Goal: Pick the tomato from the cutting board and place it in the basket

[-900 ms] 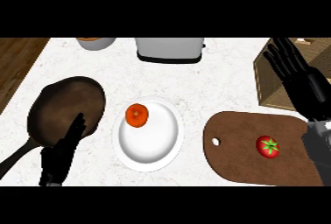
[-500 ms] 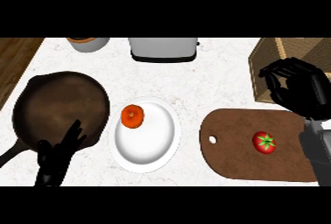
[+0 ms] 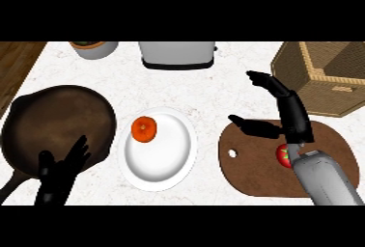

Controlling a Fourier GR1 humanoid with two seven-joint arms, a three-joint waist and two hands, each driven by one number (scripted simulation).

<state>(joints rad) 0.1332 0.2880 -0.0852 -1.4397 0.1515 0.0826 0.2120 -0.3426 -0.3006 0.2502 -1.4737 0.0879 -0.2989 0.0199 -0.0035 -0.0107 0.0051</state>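
Head view: open right hand (image 3: pixel 285 113) above tomato (image 3: pixel 284 155) at cutting board (image 3: pixel 249 169) edge.

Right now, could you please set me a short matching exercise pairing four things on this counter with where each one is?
Things:
1. tomato
2. orange fruit
3. basket
4. left hand

Places:
A. far right corner of the counter
B. over the dark pan's near rim
C. on the cutting board, partly behind the right forearm
D. on the white plate

Pairs: 1-C, 2-D, 3-A, 4-B
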